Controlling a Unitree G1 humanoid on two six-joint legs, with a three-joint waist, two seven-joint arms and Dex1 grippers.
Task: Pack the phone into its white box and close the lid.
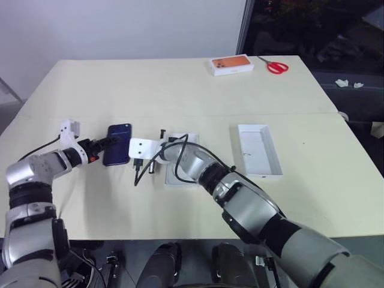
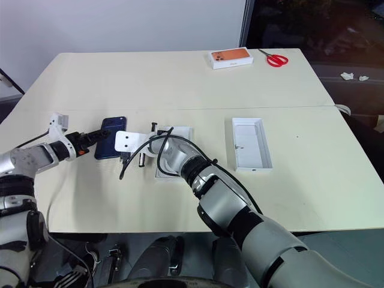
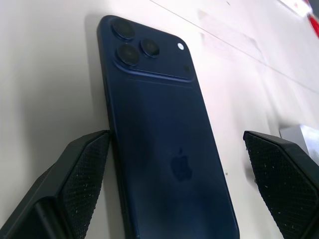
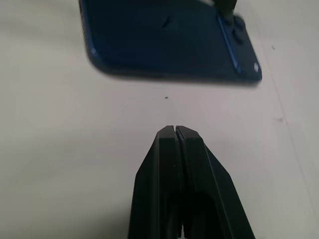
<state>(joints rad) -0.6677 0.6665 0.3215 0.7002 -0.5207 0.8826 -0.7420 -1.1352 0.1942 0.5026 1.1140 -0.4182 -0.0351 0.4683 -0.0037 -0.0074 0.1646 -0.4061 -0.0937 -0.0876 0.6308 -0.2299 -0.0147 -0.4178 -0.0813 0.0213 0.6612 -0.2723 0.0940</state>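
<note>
At the left centre of the left eye view, the dark blue phone (image 1: 118,144) lies flat on the cream table (image 1: 180,90) with its back and camera cluster facing up, and the left gripper (image 1: 111,141) is spread wide with one finger on each side of its lower end, not clamped. Just right of the phone, the right gripper (image 4: 175,130) is pressed fully closed and empty, pointing at the phone's long edge. The white box (image 1: 182,159) lies under the right forearm, and the lid (image 1: 259,150) rests hollow side up further right.
</note>
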